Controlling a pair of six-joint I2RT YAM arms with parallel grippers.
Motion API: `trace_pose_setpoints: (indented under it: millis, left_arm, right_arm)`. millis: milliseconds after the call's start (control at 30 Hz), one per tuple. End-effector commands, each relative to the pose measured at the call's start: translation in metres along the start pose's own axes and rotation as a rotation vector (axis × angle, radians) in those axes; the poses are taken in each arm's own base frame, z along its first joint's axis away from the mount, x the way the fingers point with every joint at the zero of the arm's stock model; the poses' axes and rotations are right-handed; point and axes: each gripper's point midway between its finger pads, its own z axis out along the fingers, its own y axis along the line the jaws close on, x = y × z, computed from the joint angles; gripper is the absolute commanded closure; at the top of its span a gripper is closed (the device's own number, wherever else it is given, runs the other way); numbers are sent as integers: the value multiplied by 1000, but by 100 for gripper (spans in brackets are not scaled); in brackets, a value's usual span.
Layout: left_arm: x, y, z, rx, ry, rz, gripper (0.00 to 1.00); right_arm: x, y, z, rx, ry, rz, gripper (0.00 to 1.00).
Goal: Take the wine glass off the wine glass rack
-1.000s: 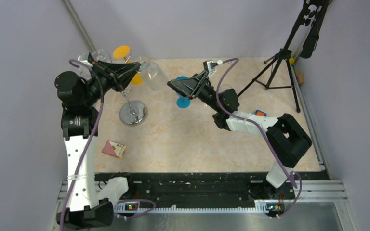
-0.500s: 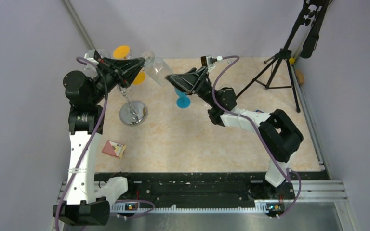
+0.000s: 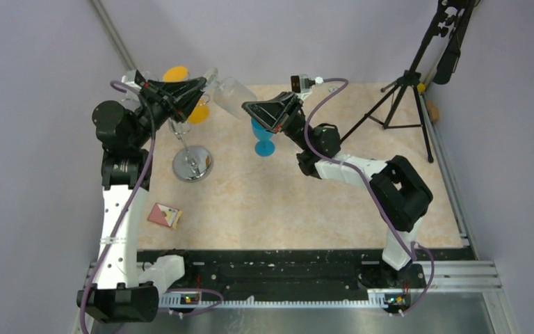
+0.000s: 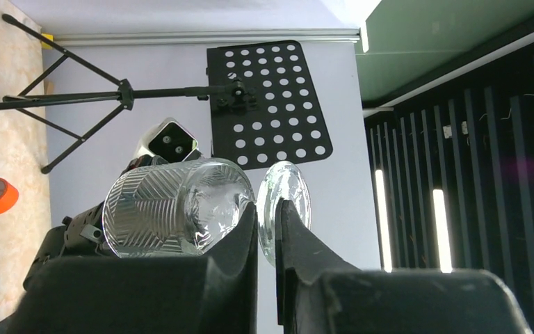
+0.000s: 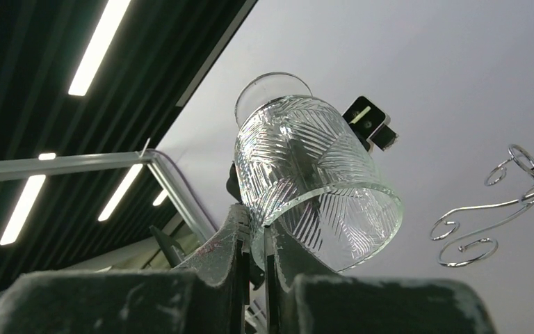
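Observation:
A clear ribbed wine glass lies on its side in the air at the back of the table, to the right of the wine glass rack, clear of its arms. My left gripper is shut on the stem, between bowl and foot. In the left wrist view the left gripper pinches that stem. My right gripper is shut on the bowl's rim. In the right wrist view the right gripper clamps the glass wall, with the rack's curled arms to the right.
Orange glasses hang on the rack. A blue glass stands on the table under my right arm. A black tripod stands at the back right. A small pink box lies near the front left.
My right gripper has moved up to the glass bowl and shut on its rim. The left arm carried the glass a little up and toward the back right.

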Motion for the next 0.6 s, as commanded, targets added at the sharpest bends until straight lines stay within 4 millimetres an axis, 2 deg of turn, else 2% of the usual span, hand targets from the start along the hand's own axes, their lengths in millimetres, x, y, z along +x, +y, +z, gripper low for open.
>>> trace_pose_setpoints:
  millis: [0,167,333,367,467,533,567]
  left_arm:
    - [22,-16,-4,62,97,142,85]
    - [21,-15,-1,60,108,183,54]
    - [20,-4,0,11,131,190,36]
    - [20,0,0,-4,137,196,30]
    - [16,10,-1,-51,129,208,21]
    - [11,11,-3,-61,121,224,20]
    - [8,11,-5,-65,115,231,19]
  right_arm:
    - [-11,50,20,-106,-23,-157,100]
    - [-24,48,25,-7,-48,-283,100]
    - [-56,32,25,194,-124,-436,100]
    - [-60,28,24,233,-124,-465,100]
    - [-71,19,17,368,-107,-560,100]
    - [-73,10,7,466,-73,-628,100]
    - [-76,12,3,507,-59,-678,100]
